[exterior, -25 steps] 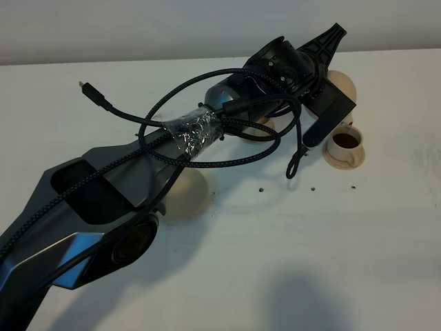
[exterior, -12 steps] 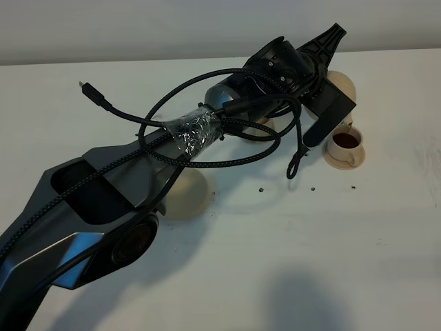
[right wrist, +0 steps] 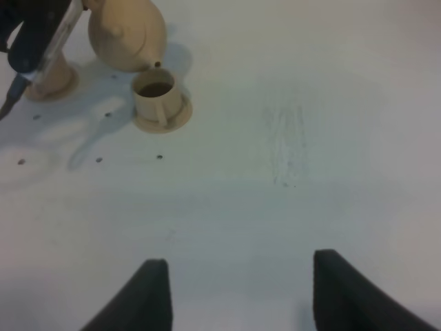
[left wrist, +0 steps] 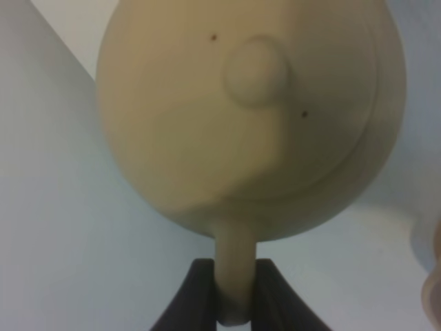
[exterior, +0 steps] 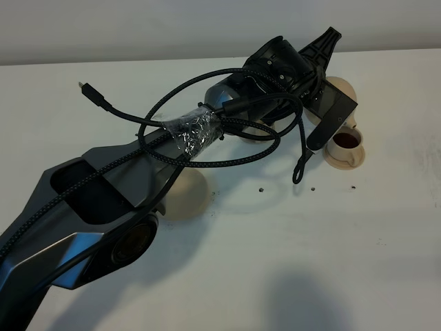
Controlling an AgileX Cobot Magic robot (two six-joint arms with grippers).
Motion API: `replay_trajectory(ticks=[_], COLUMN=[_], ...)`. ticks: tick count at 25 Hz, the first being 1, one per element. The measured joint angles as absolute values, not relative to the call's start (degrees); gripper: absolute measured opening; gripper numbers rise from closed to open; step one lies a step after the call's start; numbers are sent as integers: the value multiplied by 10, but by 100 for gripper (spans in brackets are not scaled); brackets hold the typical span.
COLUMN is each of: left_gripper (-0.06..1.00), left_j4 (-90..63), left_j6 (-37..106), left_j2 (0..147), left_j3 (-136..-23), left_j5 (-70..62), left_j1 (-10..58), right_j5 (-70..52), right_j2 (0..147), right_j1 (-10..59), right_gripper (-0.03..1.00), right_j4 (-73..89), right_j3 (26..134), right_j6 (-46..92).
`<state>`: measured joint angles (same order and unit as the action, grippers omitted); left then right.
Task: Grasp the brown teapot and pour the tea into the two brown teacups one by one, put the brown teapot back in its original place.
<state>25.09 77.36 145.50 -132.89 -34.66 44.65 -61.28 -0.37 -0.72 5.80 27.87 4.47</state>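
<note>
Right beside the tea-filled cup (exterior: 344, 143), we clamp the teapot (left wrist: 248, 117) by its handle (left wrist: 233, 262) in our left gripper (left wrist: 236, 293); our right gripper (right wrist: 238, 276) hangs spread wide.

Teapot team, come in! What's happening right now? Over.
Left claw shut on teapot handle. Right claw open, empty. Spout by the teacup, tea inside. Cable loop dangling close by.
</note>
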Motion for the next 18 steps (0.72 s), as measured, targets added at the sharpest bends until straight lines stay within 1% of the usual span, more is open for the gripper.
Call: replay_trajectory(ticks=[9,18], left_gripper=[16,16], left_j4=[242,189], left_j6=[721,691], left_j2=[1448,1409], left_j3=[-1329,-1329], left_j5=[-364,-459], left_j1=[446,431], right_j5=[-613,-613], right_j2=[-4,-4], right_j1=[-7,-7], right_gripper=[45,45], right_j4=[58,58], right_j3=[279,279], right_j6=[45,45])
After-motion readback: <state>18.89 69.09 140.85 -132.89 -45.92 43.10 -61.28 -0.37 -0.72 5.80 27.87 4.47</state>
